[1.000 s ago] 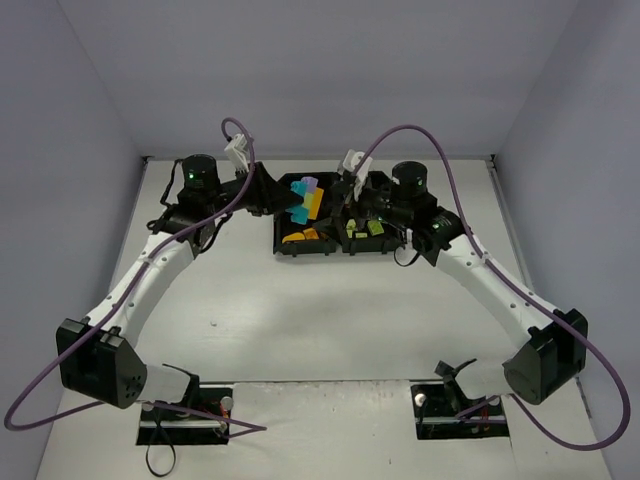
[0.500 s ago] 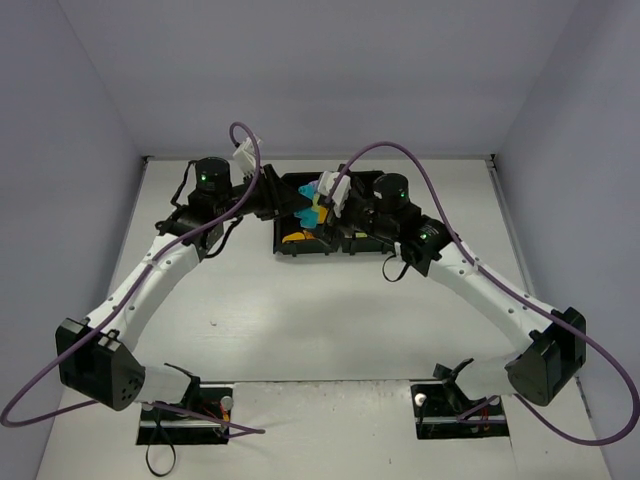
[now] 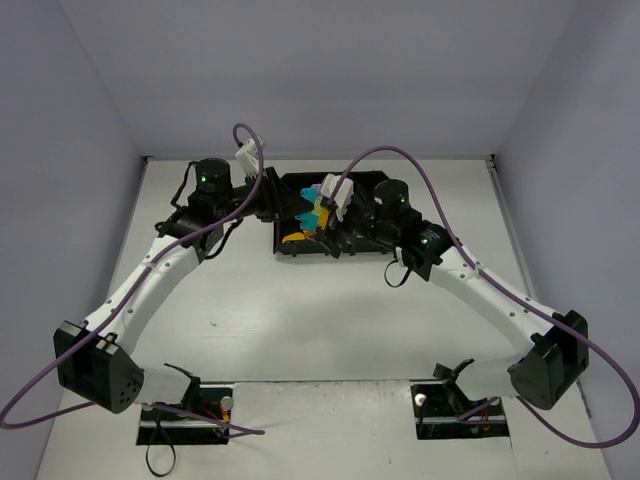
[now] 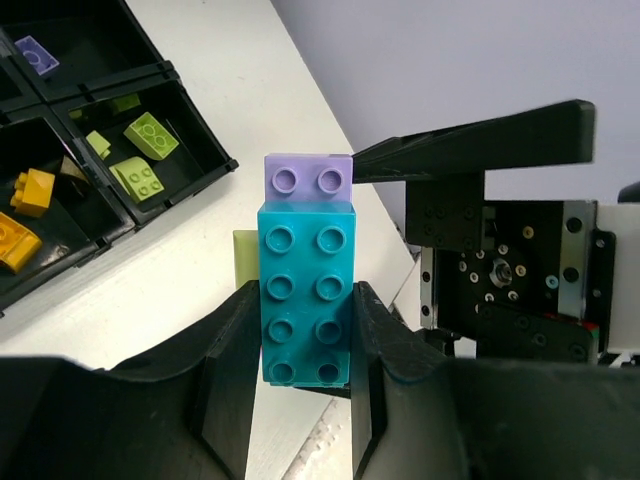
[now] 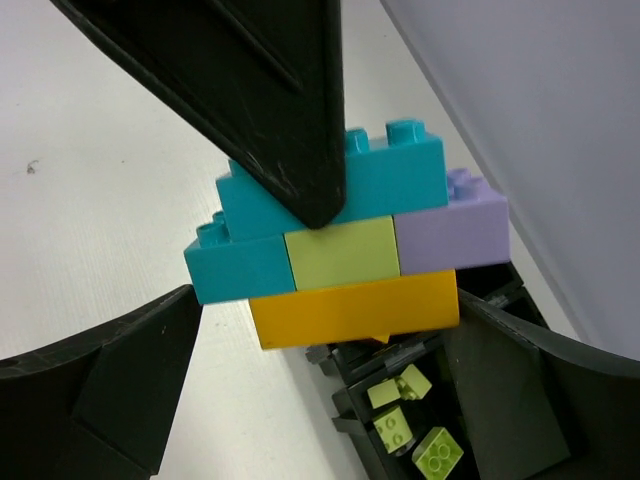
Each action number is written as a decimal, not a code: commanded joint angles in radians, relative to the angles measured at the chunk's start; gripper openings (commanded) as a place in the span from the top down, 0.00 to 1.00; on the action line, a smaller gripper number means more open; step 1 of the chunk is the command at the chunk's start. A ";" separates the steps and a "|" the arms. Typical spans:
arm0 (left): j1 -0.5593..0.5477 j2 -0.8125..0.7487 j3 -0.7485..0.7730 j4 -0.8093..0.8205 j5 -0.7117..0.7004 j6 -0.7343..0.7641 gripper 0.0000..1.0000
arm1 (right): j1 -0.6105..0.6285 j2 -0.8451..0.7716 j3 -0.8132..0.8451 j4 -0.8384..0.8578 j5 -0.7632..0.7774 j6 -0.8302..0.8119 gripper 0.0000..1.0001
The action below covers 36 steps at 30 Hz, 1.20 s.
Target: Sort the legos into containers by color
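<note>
My left gripper [image 4: 305, 295] is shut on a stack of joined legos, its fingers pressing the sides of a cyan brick [image 4: 305, 300] that has a purple brick [image 4: 310, 180] at its far end. From the right wrist the stack shows cyan [image 5: 390, 175], lime [image 5: 343, 252], purple [image 5: 450, 235] and orange [image 5: 355, 305] bricks. My right gripper [image 5: 328, 300] is open, its fingers either side of the orange brick and clear of it. From above, the stack [image 3: 315, 205] hangs over the containers, one black tray [image 3: 290, 248].
The tray's compartments hold loose lime bricks [image 4: 150, 135], orange bricks [image 4: 30, 190] and a purple brick [image 4: 37, 55]. Lime bricks [image 5: 400, 420] lie directly below my right gripper. Both arms crowd together over the tray at the table's far middle.
My right gripper has turned a little, staying open at the held stack. The left gripper has kept its grip and shifted slightly.
</note>
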State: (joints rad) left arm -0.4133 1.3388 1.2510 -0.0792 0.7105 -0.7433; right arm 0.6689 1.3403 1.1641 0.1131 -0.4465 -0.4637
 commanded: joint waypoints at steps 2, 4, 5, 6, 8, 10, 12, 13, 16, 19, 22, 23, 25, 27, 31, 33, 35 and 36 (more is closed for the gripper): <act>-0.004 -0.078 0.021 0.062 0.056 0.161 1.00 | -0.040 -0.085 -0.009 0.037 -0.063 0.098 0.00; -0.004 -0.082 0.013 0.062 0.104 0.232 1.00 | -0.084 -0.095 -0.009 0.017 -0.148 0.128 0.00; -0.001 -0.084 0.007 0.062 0.137 0.301 1.00 | -0.101 -0.102 -0.007 0.014 -0.188 0.155 0.00; 0.001 -0.084 0.005 0.062 0.165 0.335 1.00 | -0.129 -0.105 -0.006 0.011 -0.228 0.169 0.00; 0.002 -0.076 0.004 0.062 0.240 0.419 1.00 | -0.146 -0.105 0.000 0.005 -0.322 0.198 0.00; 0.002 -0.066 0.004 0.097 0.283 0.485 1.00 | -0.155 -0.099 0.011 -0.003 -0.374 0.203 0.01; 0.002 -0.058 0.005 0.102 0.343 0.521 1.00 | -0.158 -0.093 0.019 -0.003 -0.399 0.212 0.01; 0.002 -0.052 0.004 0.116 0.362 0.544 1.00 | -0.160 -0.086 0.026 -0.004 -0.425 0.215 0.02; 0.002 -0.044 0.007 0.140 0.403 0.576 1.00 | -0.160 -0.069 0.042 -0.003 -0.484 0.227 0.04; 0.002 -0.038 0.007 0.156 0.428 0.613 1.00 | -0.160 -0.052 0.055 -0.003 -0.521 0.237 0.08; 0.001 -0.029 0.007 0.150 0.452 0.657 1.00 | -0.161 -0.044 0.060 -0.003 -0.541 0.237 0.13; 0.001 -0.027 0.005 0.147 0.455 0.668 1.00 | -0.163 -0.043 0.063 -0.003 -0.552 0.237 0.15; 0.002 -0.023 -0.004 0.145 0.466 0.694 1.00 | -0.164 -0.032 0.068 -0.003 -0.558 0.241 0.19; 0.001 -0.018 -0.010 0.148 0.472 0.703 1.00 | -0.166 -0.026 0.072 -0.001 -0.567 0.243 0.21; -0.005 -0.016 -0.033 0.163 0.498 0.725 0.98 | -0.166 -0.007 0.077 -0.001 -0.572 0.244 0.36; -0.007 -0.020 -0.048 0.177 0.500 0.725 0.98 | -0.166 0.000 0.075 -0.001 -0.575 0.244 0.42; -0.007 -0.023 -0.064 0.186 0.498 0.725 0.97 | -0.166 0.002 0.071 -0.001 -0.575 0.244 0.48; -0.007 -0.024 -0.067 0.191 0.498 0.725 0.98 | -0.166 0.005 0.063 -0.001 -0.577 0.243 0.54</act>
State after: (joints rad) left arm -0.4133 1.3296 1.1774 0.0128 1.1648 -0.0547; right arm 0.5003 1.3472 1.1858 0.0395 -0.9699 -0.2245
